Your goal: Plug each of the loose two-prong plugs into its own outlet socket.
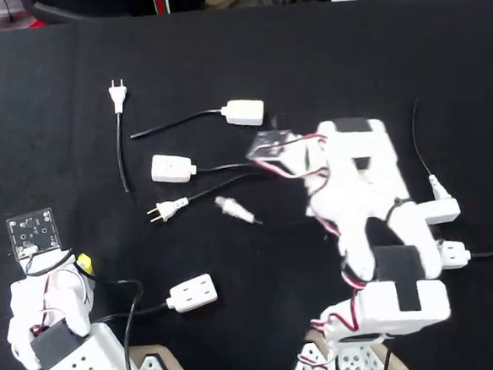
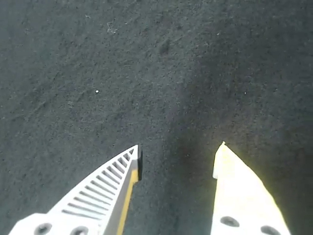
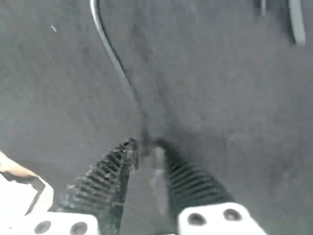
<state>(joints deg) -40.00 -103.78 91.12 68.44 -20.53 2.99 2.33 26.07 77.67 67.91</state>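
Judging from how things lie, one plug is already in a socket. On the black tabletop (image 1: 406,47) the far plug (image 1: 118,94) lies alone at the end of its cord. The middle plug (image 1: 168,210) has bare prongs pointing away from any outlet, and a small plug (image 1: 234,209) sits just beside it, also unconnected. Three sockets wait open: the far socket (image 1: 243,111), the middle socket (image 1: 171,168) and the near socket (image 1: 192,293). None of them touches a plug. Two more white pieces (image 1: 451,254) lie beside the right arm (image 1: 366,193), partly hidden by it, and they look joined. The right hand (image 3: 145,144) is down near the tabletop to the right of the far and middle sockets. Its tips are drawn together where a black cord (image 3: 110,54) runs in, so it looks clamped on that cord rather than on a plug body. Which plug or socket the cord belongs to is unclear. The left hand (image 2: 176,149) hangs over bare cloth at the near left corner with its fingers (image 2: 122,169) spread apart and nothing between them. All the other pairings appear to be left, and the next is barely begun.
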